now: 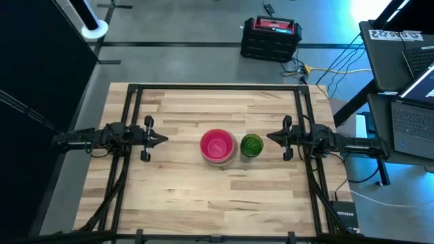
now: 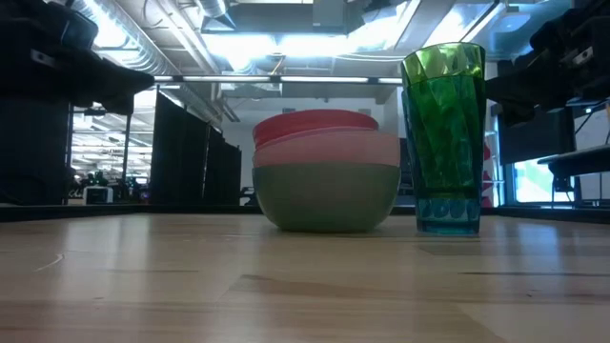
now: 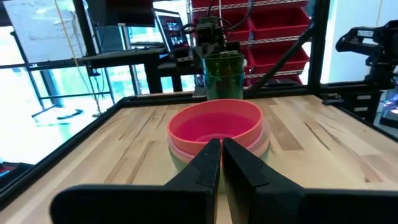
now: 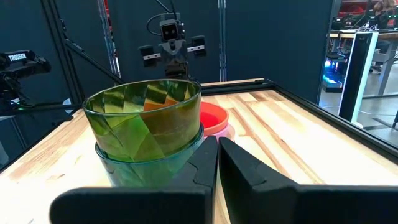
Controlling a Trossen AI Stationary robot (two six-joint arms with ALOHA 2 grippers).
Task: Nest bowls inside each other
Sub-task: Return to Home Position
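Note:
A stack of nested bowls (image 1: 218, 146) rests by its base on the wooden table's middle: coral-pink on top, lilac-pink below, a green bowl (image 2: 326, 198) at the bottom. Right beside it stands a green patterned cup inside a teal one (image 1: 251, 145), upright on the table. My left gripper (image 1: 165, 139) is shut, level, left of the stack and apart from it. My right gripper (image 1: 269, 137) is shut, level, just right of the cups, touching nothing. The left wrist view shows the stack (image 3: 217, 132) ahead of the fingers, the right wrist view the cups (image 4: 147, 127).
A black frame (image 1: 217, 89) runs along the table's far edge and both sides. Bare wood lies in front of and behind the bowls. Off the table stand a black and red case (image 1: 271, 37) at the back and laptops (image 1: 413, 102) at the right.

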